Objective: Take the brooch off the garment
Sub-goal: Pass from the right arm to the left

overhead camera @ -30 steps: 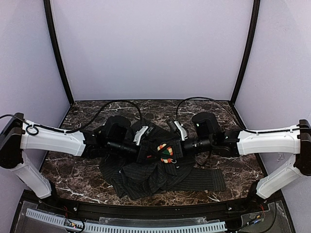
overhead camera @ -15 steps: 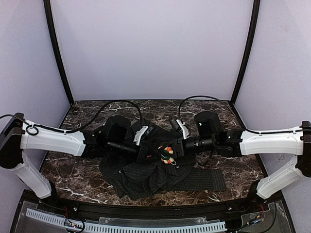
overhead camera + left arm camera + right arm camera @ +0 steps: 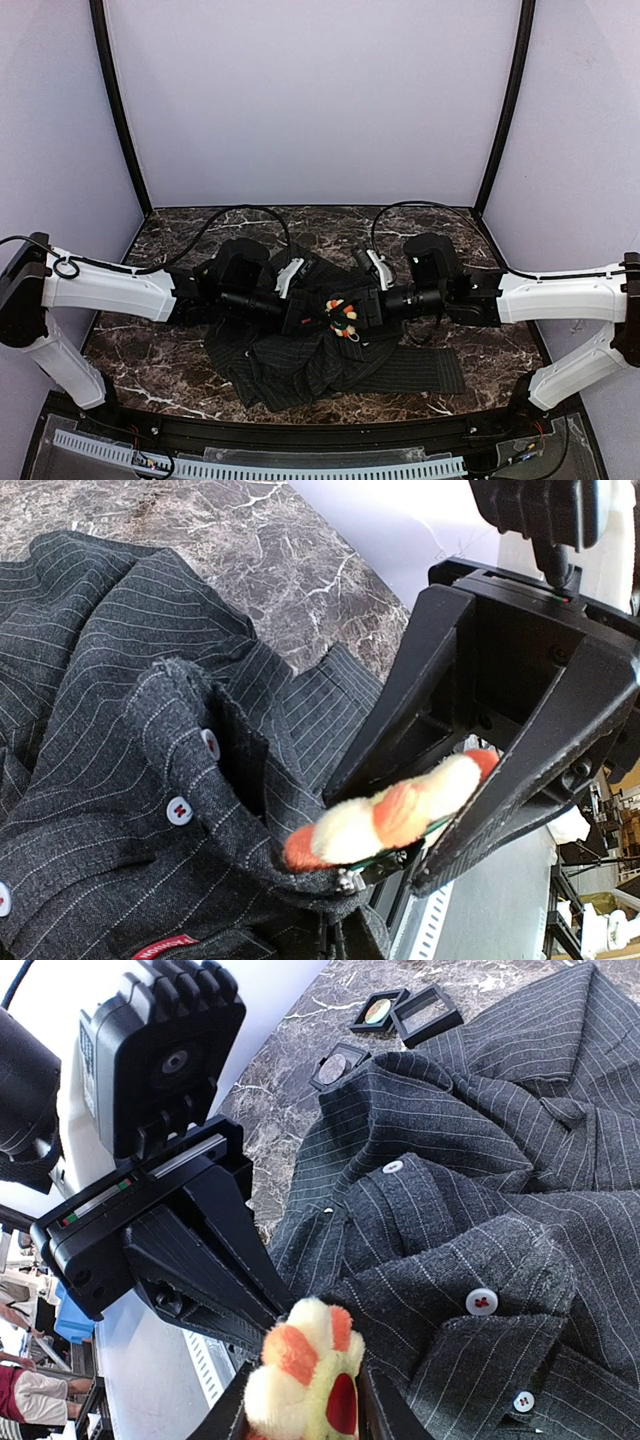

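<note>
The brooch (image 3: 341, 317), a fuzzy flower of orange, red and white, sits at a raised fold of the dark pinstriped garment (image 3: 300, 365) in the middle of the table. My right gripper (image 3: 353, 314) is shut on the brooch (image 3: 300, 1370), one finger on each side of it. In the left wrist view the brooch (image 3: 400, 815) lies edge-on between the right fingers (image 3: 520, 770), and its metal pin meets the cloth (image 3: 120, 730). My left gripper (image 3: 304, 318) comes from the left, its fingers (image 3: 215, 1250) closed on the garment fold (image 3: 500, 1160) just beside the brooch.
Three small square black boxes (image 3: 375, 1010) lie on the marble table (image 3: 180, 370) beyond the garment. A garment strip (image 3: 420, 372) stretches towards the front right. Cables loop behind both arms. Booth walls stand on three sides and a rail (image 3: 300, 465) runs along the near edge.
My right arm has drawn slightly to the right and its wrist has turned, tilting the brooch. The brooch stays at the same spot on the fold. The left arm has not moved.
</note>
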`<state>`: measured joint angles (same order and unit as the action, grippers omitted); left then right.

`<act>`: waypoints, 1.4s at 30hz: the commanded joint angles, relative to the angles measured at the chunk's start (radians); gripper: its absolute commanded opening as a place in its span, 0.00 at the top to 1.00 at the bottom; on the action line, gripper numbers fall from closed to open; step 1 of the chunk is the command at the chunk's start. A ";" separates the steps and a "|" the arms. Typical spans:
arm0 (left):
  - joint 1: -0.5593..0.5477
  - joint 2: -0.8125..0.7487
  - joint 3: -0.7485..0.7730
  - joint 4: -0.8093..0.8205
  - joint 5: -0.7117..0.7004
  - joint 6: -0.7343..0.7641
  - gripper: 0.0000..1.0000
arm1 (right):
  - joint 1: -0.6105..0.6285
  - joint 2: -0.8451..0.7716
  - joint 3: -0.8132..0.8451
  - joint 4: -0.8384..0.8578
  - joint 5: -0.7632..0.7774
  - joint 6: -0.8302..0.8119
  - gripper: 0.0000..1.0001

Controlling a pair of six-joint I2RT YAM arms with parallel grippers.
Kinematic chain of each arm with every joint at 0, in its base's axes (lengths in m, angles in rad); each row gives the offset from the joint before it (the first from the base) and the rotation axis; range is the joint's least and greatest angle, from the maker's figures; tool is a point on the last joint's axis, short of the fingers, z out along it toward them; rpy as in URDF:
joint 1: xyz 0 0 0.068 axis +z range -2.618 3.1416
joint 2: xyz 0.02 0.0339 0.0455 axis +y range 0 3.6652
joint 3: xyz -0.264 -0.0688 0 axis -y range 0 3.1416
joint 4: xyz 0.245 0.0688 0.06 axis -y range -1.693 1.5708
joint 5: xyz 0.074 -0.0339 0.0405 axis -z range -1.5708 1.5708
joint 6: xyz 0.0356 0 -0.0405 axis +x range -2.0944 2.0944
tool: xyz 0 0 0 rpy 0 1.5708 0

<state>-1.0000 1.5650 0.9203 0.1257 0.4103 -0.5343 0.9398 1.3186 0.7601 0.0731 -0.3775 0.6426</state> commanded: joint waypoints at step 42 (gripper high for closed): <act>-0.049 0.085 0.054 0.084 0.048 -0.078 0.99 | 0.081 -0.063 -0.059 0.171 0.469 0.046 1.00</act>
<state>-1.0344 1.6497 0.9615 0.2115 0.4328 -0.6075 1.0191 1.2659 0.6914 0.1734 -0.0132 0.6926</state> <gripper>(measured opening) 0.012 0.072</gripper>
